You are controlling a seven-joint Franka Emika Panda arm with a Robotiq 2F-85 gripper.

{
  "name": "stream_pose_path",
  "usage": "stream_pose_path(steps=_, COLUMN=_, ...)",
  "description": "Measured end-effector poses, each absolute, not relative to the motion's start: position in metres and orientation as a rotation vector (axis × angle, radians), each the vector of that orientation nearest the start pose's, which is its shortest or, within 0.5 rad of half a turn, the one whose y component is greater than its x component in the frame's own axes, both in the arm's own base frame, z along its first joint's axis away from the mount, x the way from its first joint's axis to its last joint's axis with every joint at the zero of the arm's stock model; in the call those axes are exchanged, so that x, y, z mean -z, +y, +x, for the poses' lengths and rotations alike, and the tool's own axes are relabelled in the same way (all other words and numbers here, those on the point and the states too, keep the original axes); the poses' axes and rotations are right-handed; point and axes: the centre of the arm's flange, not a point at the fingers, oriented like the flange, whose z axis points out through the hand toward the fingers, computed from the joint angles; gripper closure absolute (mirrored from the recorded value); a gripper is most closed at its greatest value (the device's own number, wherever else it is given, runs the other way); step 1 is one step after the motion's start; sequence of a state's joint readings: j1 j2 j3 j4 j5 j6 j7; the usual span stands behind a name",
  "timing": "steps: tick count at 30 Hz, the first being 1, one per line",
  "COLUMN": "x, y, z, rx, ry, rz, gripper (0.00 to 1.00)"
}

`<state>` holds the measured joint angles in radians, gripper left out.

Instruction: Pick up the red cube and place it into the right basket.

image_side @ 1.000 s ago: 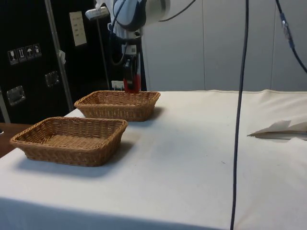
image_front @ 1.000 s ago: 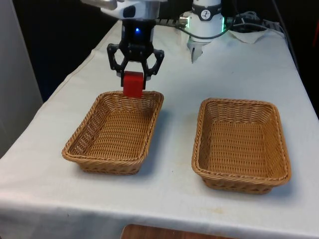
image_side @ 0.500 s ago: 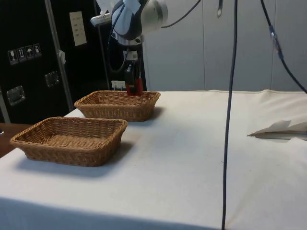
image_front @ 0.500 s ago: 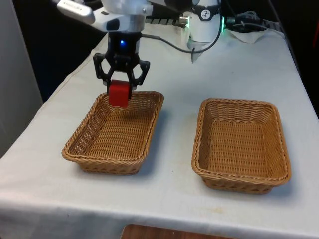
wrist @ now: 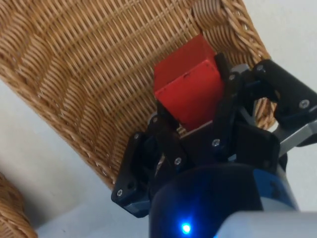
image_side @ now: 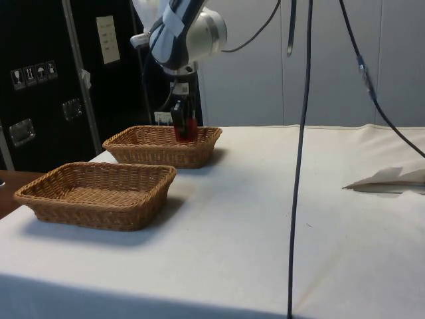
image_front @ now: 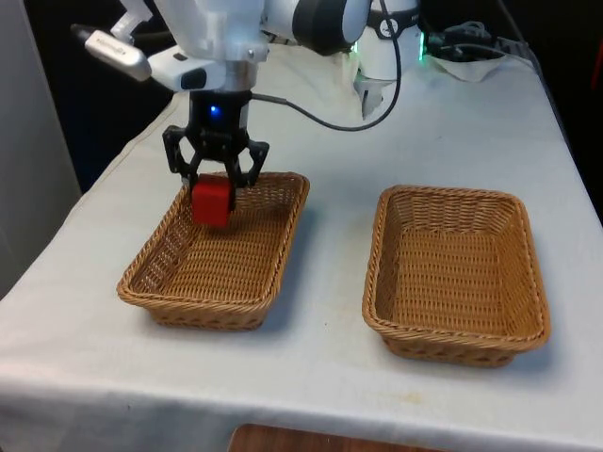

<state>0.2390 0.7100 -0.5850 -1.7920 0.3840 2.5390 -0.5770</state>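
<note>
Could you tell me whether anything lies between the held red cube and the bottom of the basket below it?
Nothing visible does. The claw is shut on the red cube above the far end of the basket on the front view's left, and the weave beneath it is bare. The other basket is also empty.

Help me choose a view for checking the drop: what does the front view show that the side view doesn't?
Front view alone: the red cube hangs over the far end of the basket on that view's left, and the other basket's whole inside is visible, with nothing in it. Side view alone: the cube sits level with the basket rim, half hidden behind the gripper. Both: the gripper shut on the cube, two wicker baskets, white cloth.
</note>
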Motion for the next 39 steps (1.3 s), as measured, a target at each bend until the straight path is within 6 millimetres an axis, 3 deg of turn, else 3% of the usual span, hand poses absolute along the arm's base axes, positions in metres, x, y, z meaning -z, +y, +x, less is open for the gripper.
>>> stream_pose_path(steps=7, x=-0.215, y=-0.198, z=0.645, rx=0.190, ry=-0.082, rz=-3.309, gripper=0.98)
stream_pose_path(steps=8, x=-0.216, y=-0.199, z=0.645, rx=0.192, ry=-0.080, rz=-3.310, gripper=0.96)
stream_pose_path(steps=9, x=-0.216, y=-0.199, z=0.645, rx=0.192, ry=-0.080, rz=-3.310, gripper=0.86)
stream_pose_path(steps=10, x=-0.216, y=-0.199, z=0.645, rx=0.192, ry=-0.079, rz=-3.311, gripper=0.86)
stream_pose_path(steps=16, x=-0.217, y=-0.201, z=0.644, rx=0.193, ry=-0.075, rz=-3.313, gripper=0.28)
stream_pose_path(steps=17, x=-0.217, y=-0.200, z=0.644, rx=0.193, ry=-0.077, rz=-3.313, gripper=0.09)
stream_pose_path(steps=18, x=-0.217, y=-0.201, z=0.644, rx=0.193, ry=-0.076, rz=-3.314, gripper=0.02)
stream_pose_path(steps=29, x=-0.220, y=-0.202, z=0.645, rx=0.202, ry=-0.061, rz=-3.316, gripper=0.00)
stream_pose_path(steps=39, x=-0.255, y=-0.203, z=0.647, rx=0.251, ry=0.037, rz=-3.296, gripper=0.00)
